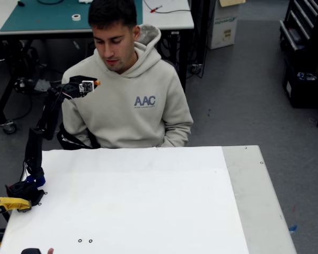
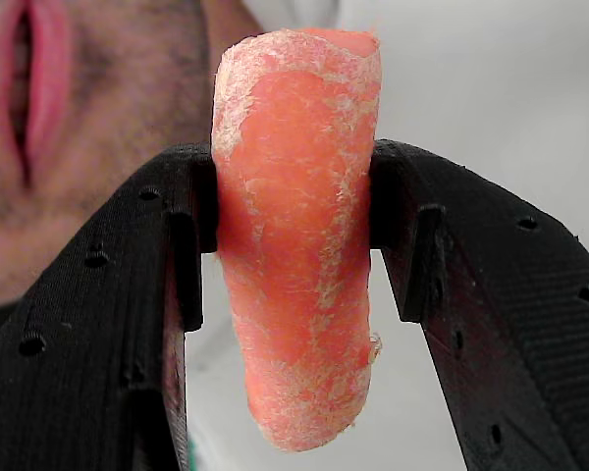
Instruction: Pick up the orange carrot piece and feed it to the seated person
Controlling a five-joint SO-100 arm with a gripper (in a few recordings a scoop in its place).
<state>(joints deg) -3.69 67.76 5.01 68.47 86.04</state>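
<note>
Nearest you, the white table is bare where the arm reaches, with a yellow clamp at its left edge. Above the table's far left side your gripper is raised, its two black fingers closed tight on the carrot piece, which stands between them. Just beyond, the seated person leans in, the mouth close but apart from the carrot. Picking up looks done; the feeding itself looks left to do.
</note>
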